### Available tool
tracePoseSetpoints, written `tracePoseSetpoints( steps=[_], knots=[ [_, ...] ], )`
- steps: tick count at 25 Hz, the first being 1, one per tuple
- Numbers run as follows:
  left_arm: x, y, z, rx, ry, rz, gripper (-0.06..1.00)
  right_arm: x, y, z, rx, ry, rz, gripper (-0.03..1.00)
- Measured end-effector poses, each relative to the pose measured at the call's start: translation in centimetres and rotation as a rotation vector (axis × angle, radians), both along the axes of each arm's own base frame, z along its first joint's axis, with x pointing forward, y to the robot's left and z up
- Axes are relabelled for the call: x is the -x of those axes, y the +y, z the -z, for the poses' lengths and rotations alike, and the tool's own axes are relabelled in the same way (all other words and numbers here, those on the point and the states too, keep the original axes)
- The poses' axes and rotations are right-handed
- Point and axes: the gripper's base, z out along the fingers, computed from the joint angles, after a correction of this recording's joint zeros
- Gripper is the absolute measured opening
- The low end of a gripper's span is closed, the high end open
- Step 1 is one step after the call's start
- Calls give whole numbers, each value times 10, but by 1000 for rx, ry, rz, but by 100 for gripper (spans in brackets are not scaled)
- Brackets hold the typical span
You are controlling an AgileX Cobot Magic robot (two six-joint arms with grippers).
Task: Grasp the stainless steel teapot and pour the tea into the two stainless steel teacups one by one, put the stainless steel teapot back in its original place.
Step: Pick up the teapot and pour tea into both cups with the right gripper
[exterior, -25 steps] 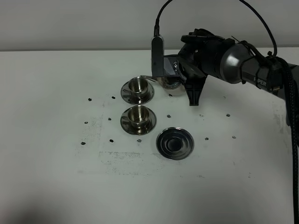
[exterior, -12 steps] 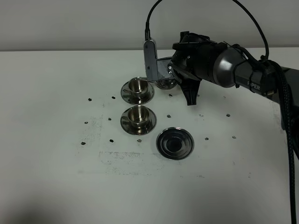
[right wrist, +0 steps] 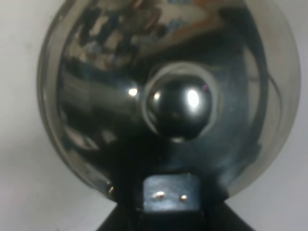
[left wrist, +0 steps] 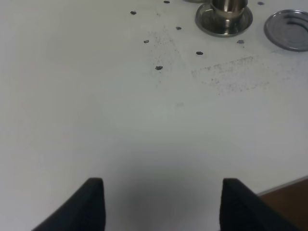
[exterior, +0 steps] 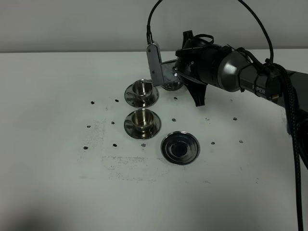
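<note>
My right gripper [exterior: 175, 73] is shut on the stainless steel teapot [exterior: 171, 83] by its handle. It holds the pot tilted in the air just right of the far teacup [exterior: 141, 89], with the spout toward that cup. In the right wrist view the teapot's domed lid [right wrist: 168, 96] and its knob [right wrist: 179, 103] fill the frame above the gripper [right wrist: 171, 199]. The near teacup [exterior: 141, 119] stands on its saucer in front of the far one. The round steel tray [exterior: 180, 147] lies bare at the front right. My left gripper [left wrist: 163, 204] is open and empty above bare table.
The white table [exterior: 72, 159] has small dark screw holes [exterior: 114, 144] around the cups. The left wrist view shows the near cup [left wrist: 224, 14], the tray [left wrist: 289, 30] and the table's edge [left wrist: 284, 185]. A black cable [exterior: 156, 14] loops above the right arm.
My right arm has swung left and rolled, bringing the teapot closer to the far cup and tipping it more. The cups and the tray have not moved.
</note>
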Motion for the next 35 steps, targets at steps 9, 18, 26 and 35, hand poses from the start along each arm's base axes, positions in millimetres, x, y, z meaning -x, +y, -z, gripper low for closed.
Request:
tracePoseSetpoints(
  steps=[9, 18, 26, 35],
  knots=[
    [0, 0, 0, 0, 0, 0, 52, -3, 2, 9, 71, -11, -44, 21],
    [0, 0, 0, 0, 0, 0, 52, -3, 5, 14, 101, -11, -65, 21],
    [0, 0, 0, 0, 0, 0, 52, -3, 7, 14, 109, -16, -74, 21],
    [0, 0, 0, 0, 0, 0, 52, -4, 6, 12, 129, -36, -77, 21]
  ],
)
